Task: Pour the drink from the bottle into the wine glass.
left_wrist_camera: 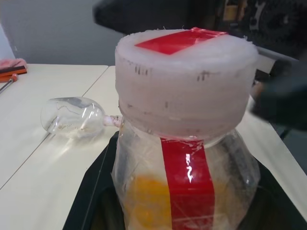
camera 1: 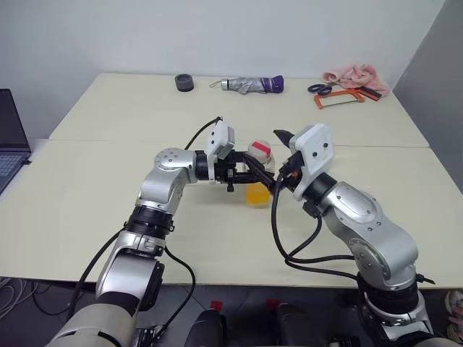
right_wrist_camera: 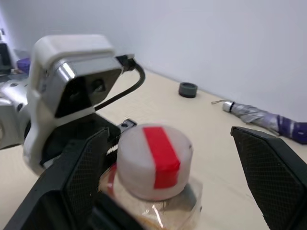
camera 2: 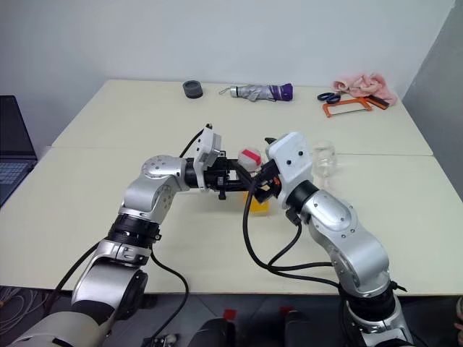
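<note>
My left gripper (camera 1: 252,178) is shut on the bottle (left_wrist_camera: 187,158) and holds it upright above the middle of the table. The bottle is clear plastic with a red label strip and a white-and-red cap (right_wrist_camera: 154,160). The orange-yellow drink (camera 1: 257,194) fills its lower part. My right gripper (right_wrist_camera: 168,136) is open, one black finger (right_wrist_camera: 84,175) on each side of the cap, with gaps showing. The wine glass (camera 2: 324,160), clear and stemmed, lies on its side on the table just behind my right wrist; it also shows beyond the bottle as the wine glass (left_wrist_camera: 72,117).
Along the far edge lie a black tape roll (camera 1: 184,82), a folded umbrella (camera 1: 253,84), scissors (camera 1: 318,88), an orange hacksaw (camera 1: 340,97) and a pink cloth (camera 1: 354,74). A laptop (camera 1: 9,137) sits at the left edge. A seam (camera 1: 108,141) crosses the tabletop.
</note>
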Available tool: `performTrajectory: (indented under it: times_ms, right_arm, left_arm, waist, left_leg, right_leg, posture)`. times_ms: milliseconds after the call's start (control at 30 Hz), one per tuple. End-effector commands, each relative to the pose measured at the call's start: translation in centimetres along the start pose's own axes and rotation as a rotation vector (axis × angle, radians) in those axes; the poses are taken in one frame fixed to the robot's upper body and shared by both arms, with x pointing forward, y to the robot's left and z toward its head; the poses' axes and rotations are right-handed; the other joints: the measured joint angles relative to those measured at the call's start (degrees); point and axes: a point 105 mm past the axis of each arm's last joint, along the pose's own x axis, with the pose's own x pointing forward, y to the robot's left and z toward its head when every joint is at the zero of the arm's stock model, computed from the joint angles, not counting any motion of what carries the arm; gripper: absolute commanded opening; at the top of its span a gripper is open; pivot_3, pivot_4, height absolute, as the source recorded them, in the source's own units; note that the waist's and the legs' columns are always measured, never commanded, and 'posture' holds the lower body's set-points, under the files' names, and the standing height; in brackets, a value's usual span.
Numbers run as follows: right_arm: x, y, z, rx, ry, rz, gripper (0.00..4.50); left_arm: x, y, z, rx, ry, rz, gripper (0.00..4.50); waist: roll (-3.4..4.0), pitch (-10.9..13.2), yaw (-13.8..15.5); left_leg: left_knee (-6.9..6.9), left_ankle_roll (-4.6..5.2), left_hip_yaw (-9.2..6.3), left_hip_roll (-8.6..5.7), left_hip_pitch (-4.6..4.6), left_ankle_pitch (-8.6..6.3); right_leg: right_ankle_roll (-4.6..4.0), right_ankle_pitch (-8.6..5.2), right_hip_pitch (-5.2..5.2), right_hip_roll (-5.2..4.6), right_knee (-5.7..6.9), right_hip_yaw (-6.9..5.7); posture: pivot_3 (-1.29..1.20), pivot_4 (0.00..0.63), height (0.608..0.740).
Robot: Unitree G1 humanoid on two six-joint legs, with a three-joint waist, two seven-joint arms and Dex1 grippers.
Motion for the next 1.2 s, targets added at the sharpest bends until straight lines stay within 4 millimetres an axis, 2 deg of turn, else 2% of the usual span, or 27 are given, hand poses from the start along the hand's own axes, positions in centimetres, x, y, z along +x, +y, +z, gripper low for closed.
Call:
performTrajectory:
  times_ms: [33,200,333,400,467,600,767,800,867,933,1033,1200]
  right_arm:
    - [0.0,0.4,1.3,-0.007,-0.052,-0.005,4.34]
    - [0.1,0.5,0.6,0.025,-0.021,0.006,4.34]
    - [0.3,0.7,0.3,0.031,-0.012,0.026,3.15]
    - [0.3,0.9,0.2,0.030,-0.015,0.044,2.34]
    - [0.3,1.2,0.2,0.034,-0.018,0.064,1.83]
    - [0.4,2.0,0.0,0.055,-0.019,0.163,1.85]
    - [0.2,2.5,0.1,0.001,-0.029,0.563,1.85]
    - [0.3,1.9,0.0,0.015,0.000,0.644,1.85]
    - [1.0,0.2,0.1,0.019,0.034,0.688,1.85]
    - [0.7,-0.5,-0.2,0.026,0.071,0.729,1.85]
    - [0.7,-2.0,-0.6,0.008,0.070,0.631,1.85]
    - [-0.6,-4.0,1.1,-0.015,-0.010,0.427,3.53]
  left_arm:
    - [0.3,0.2,1.5,0.075,-0.020,-0.010,1.87]
    - [0.1,0.2,1.4,0.078,-0.018,-0.003,1.87]
    - [0.0,0.2,1.4,0.079,-0.018,-0.001,1.87]
    - [0.0,0.2,1.4,0.078,-0.019,-0.001,1.87]
    - [-0.1,0.2,1.4,0.077,-0.020,-0.001,1.87]
    - [-0.2,0.2,1.6,0.076,-0.026,-0.005,1.87]
    - [-0.3,-0.3,2.0,0.081,-0.024,-0.056,1.87]
    - [-0.4,-0.6,2.1,0.084,-0.021,-0.072,1.87]
    - [-0.5,-0.7,2.2,0.086,-0.019,-0.088,1.87]
    - [-0.5,-0.6,2.4,0.088,-0.026,-0.073,1.87]
    - [-0.6,-0.3,2.5,0.084,-0.034,-0.047,1.86]
    - [-0.7,-0.1,2.2,0.077,-0.022,-0.020,1.86]
  waist:
    - [0.00,0.0,0.0]
    - [0.00,0.0,0.0]
    - [0.00,0.0,-0.1]
    - [0.00,0.0,-0.1]
    - [0.00,0.0,-0.1]
    - [0.00,0.0,-0.1]
    - [0.00,0.0,-0.1]
    - [0.02,0.0,-0.2]
    - [0.03,0.0,-0.4]
    - [0.03,0.0,-0.6]
    - [0.03,0.0,-0.5]
    - [0.03,0.0,-0.4]
  left_leg:
    - [0.00,0.00,0.00,0.00,0.00,0.00]
    - [0.00,0.03,0.00,0.00,0.00,-0.02]
    - [-0.01,0.04,0.01,-0.01,0.00,-0.02]
    - [0.00,0.05,0.01,-0.01,0.00,-0.03]
    - [-0.01,0.08,0.01,-0.01,0.00,-0.04]
    - [0.00,0.09,0.01,-0.01,0.00,-0.05]
    - [0.00,0.22,0.06,-0.07,0.01,-0.12]
    - [0.01,0.22,0.05,-0.07,0.02,-0.12]
    - [0.00,0.23,0.06,-0.06,0.04,-0.12]
    - [-0.01,0.24,0.04,-0.02,0.07,-0.12]
    - [-0.05,0.23,-0.06,0.01,0.02,-0.12]
    - [0.07,0.02,-0.04,0.08,-0.43,0.00]
  right_leg:
    - [0.00,0.00,-0.01,0.00,0.00,0.00]
    - [0.00,0.00,-0.01,0.01,0.01,0.00]
    - [0.00,0.00,-0.02,0.02,0.01,0.00]
    - [0.00,0.00,-0.02,0.02,0.01,0.00]
    - [0.00,0.00,-0.02,0.02,0.01,0.00]
    - [0.00,0.00,-0.02,0.02,0.02,0.00]
    - [0.00,0.00,-0.01,0.04,0.01,0.00]
    - [0.00,0.00,0.00,0.05,0.01,0.00]
    - [0.00,0.01,0.02,0.06,0.00,0.00]
    - [-0.01,0.01,0.04,0.09,0.00,-0.02]
    - [-0.01,0.01,0.03,0.06,0.00,-0.10]
    - [-0.01,0.01,-0.34,-0.15,0.05,-0.05]
  posture:
    - [0.00,0.150,0.740]
    - [0.00,0.150,0.740]
    - [0.00,0.150,0.740]
    - [0.00,0.150,0.740]
    - [0.00,0.150,0.740]
    - [0.00,0.150,0.740]
    - [0.00,0.150,0.740]
    - [0.00,0.150,0.740]
    - [0.00,0.150,0.740]
    - [0.00,0.150,0.740]
    - [0.00,0.150,0.740]
    - [0.00,0.150,0.740]
